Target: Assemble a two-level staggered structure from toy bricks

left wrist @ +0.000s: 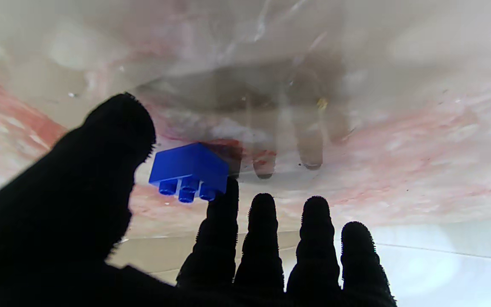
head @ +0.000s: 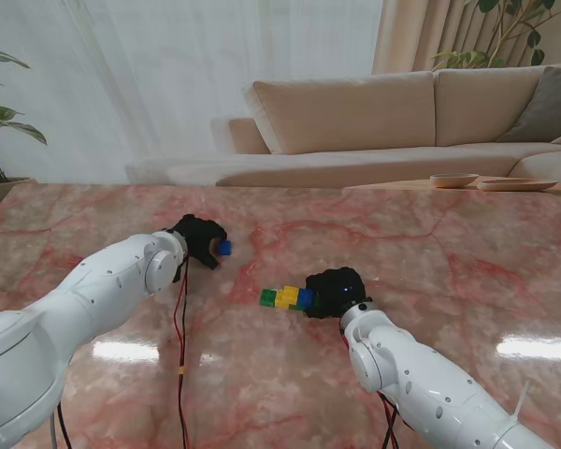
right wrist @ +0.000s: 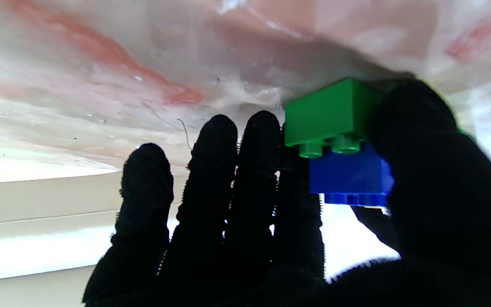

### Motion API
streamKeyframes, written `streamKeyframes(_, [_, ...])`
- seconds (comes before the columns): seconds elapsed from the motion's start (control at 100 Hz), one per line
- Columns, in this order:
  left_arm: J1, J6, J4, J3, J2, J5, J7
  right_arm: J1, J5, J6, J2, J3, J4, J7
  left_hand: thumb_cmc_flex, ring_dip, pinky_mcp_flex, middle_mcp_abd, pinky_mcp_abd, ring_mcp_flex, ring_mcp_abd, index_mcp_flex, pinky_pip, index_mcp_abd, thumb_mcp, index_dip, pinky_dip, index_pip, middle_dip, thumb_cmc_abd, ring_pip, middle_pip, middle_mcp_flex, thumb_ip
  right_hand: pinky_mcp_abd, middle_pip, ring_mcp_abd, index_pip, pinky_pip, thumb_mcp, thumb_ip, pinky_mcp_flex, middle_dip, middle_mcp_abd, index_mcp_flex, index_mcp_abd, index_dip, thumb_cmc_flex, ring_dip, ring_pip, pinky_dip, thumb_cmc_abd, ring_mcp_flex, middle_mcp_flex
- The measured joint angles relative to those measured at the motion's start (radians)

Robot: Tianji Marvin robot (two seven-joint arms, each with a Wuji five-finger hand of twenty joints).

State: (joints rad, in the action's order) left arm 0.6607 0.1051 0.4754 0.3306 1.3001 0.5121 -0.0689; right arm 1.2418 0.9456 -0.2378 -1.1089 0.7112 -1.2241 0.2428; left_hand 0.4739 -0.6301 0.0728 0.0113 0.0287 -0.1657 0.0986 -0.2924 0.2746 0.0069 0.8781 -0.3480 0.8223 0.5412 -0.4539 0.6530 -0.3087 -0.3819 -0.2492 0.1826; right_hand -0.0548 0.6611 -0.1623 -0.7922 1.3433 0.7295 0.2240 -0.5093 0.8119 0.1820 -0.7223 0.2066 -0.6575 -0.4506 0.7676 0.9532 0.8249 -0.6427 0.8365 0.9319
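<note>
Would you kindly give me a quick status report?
Left hand open around a loose blue brick. Right hand gripping the brick row. Nothing between them.

Both robot hands are at least partly open — left robot hand, right robot hand.

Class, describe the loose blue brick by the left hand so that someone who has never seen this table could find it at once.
Start at the pink marble table and follow the robot's left arm to its black-gloved left hand. The blue brick sits at those fingertips, between thumb and forefinger. Unlike the other bricks, joined in a green, yellow and blue row by the right hand, it is alone.
</note>
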Motion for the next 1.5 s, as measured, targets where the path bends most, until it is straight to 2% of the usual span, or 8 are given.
streamKeyframes(0.2, [0.001, 0.010, -0.053, 0.006, 0.037, -0.025, -0.053, 0.000, -0.002, 0.000, 0.000, 0.001, -0.001, -0.004, 0.002, -0.004, 0.000, 0.000, 0.000, 0.000, 0.000, -0.015, -0.001, -0.131, 0.000, -0.179, 0.018, 0.233, -0.024, -0.001, 0.000, -0.016, -0.003, 0.000, 0.000, 0.000, 0.000, 0.000, 0.000, 0.000, 0.000, 0.000, 0.000, 0.000, 0.000, 0.000, 0.000, 0.000, 0.000, 0.000, 0.000, 0.000, 0.000, 0.000])
streamKeyframes(0.46, [-0.006, 0.024, -0.095, -0.020, 0.067, -0.038, -0.079, 0.003, -0.002, 0.001, 0.000, 0.009, -0.001, -0.005, 0.059, -0.015, 0.000, 0.000, 0.000, 0.000, 0.000, -0.070, -0.001, -0.144, 0.026, -0.264, 0.027, 0.343, -0.037, -0.043, -0.021, -0.051, -0.045, -0.022, 0.000, 0.000, 0.000, 0.000, 0.000, 0.000, 0.000, 0.000, 0.000, 0.000, 0.000, 0.000, 0.000, 0.000, 0.000, 0.000, 0.000, 0.000, 0.000, 0.000])
streamKeyframes(0.58, [-0.006, 0.027, -0.108, -0.022, 0.075, -0.036, -0.098, 0.003, -0.002, 0.001, 0.000, 0.009, -0.001, -0.005, 0.148, -0.018, 0.000, 0.000, 0.000, -0.001, 0.000, -0.125, 0.000, -0.147, 0.022, -0.236, 0.035, 0.384, -0.049, -0.031, -0.045, -0.075, -0.107, -0.009, 0.000, 0.000, 0.000, 0.000, 0.000, 0.000, 0.009, 0.001, 0.000, 0.000, 0.000, 0.000, 0.000, 0.000, 0.000, 0.000, 0.000, 0.000, 0.000, 0.000])
streamKeyframes(0.8, [-0.005, 0.021, -0.100, -0.030, 0.071, -0.023, -0.106, 0.003, -0.003, 0.002, 0.000, 0.009, -0.001, -0.006, 0.151, -0.042, -0.003, 0.000, 0.000, -0.051, 0.000, -0.129, 0.036, -0.147, 0.022, -0.199, 0.035, 0.399, -0.076, -0.029, -0.094, -0.114, -0.178, -0.007, 0.000, 0.000, 0.000, 0.000, 0.000, 0.001, 0.009, 0.001, 0.001, 0.000, 0.000, 0.000, 0.000, 0.000, 0.000, 0.000, 0.000, 0.000, 0.000, 0.000])
streamKeyframes(1.06, [0.004, 0.024, -0.098, -0.024, 0.067, -0.008, -0.145, 0.002, -0.003, 0.005, 0.001, 0.008, -0.002, -0.009, 0.214, -0.085, -0.014, 0.018, 0.003, -0.152, 0.000, -0.199, 0.161, -0.147, -0.068, -0.076, -0.033, 0.417, -0.146, -0.012, -0.155, -0.175, -0.301, 0.007, 0.000, 0.000, 0.000, -0.003, 0.000, 0.001, 0.009, 0.001, 0.001, 0.000, 0.000, 0.000, 0.000, 0.000, 0.000, 0.000, 0.000, 0.000, 0.000, 0.010])
streamKeyframes(1.15, [0.023, 0.017, -0.051, 0.011, 0.044, 0.010, -0.147, 0.001, -0.001, 0.007, 0.002, 0.007, -0.003, -0.012, 0.214, -0.092, -0.019, 0.020, 0.005, -0.174, 0.000, -0.222, 0.174, -0.141, -0.079, -0.056, -0.042, 0.417, -0.151, -0.001, -0.165, -0.192, -0.356, 0.009, 0.000, 0.000, 0.000, -0.004, 0.000, 0.001, 0.009, 0.001, 0.001, 0.000, 0.000, 0.000, 0.000, 0.000, 0.000, 0.000, 0.000, 0.000, 0.000, 0.010])
streamKeyframes(1.38, [0.128, -0.114, 0.285, 0.156, -0.087, 0.148, -0.080, -0.002, 0.001, 0.010, 0.003, 0.003, -0.005, -0.016, 0.213, -0.095, -0.025, 0.021, 0.018, -0.225, 0.000, -0.257, 0.210, -0.131, -0.099, -0.043, -0.076, 0.417, -0.151, 0.012, -0.177, -0.199, -0.425, 0.010, 0.000, 0.000, 0.000, -0.007, 0.000, 0.001, 0.010, 0.001, 0.001, 0.000, 0.001, 0.000, -0.003, 0.000, 0.000, 0.000, 0.000, 0.000, 0.000, 0.010])
streamKeyframes(1.5, [0.184, -0.134, 0.415, 0.227, -0.130, 0.211, -0.032, -0.003, 0.005, 0.011, 0.005, 0.000, -0.006, -0.019, 0.213, -0.095, -0.025, 0.021, 0.025, -0.229, 0.000, -0.266, 0.223, -0.128, -0.100, -0.042, -0.082, 0.414, -0.151, 0.015, -0.177, -0.199, -0.425, 0.010, 0.000, 0.000, 0.000, -0.008, 0.000, 0.001, 0.010, 0.001, 0.001, 0.000, 0.001, 0.000, -0.004, 0.000, 0.000, 0.000, 0.000, 0.000, 0.000, 0.010])
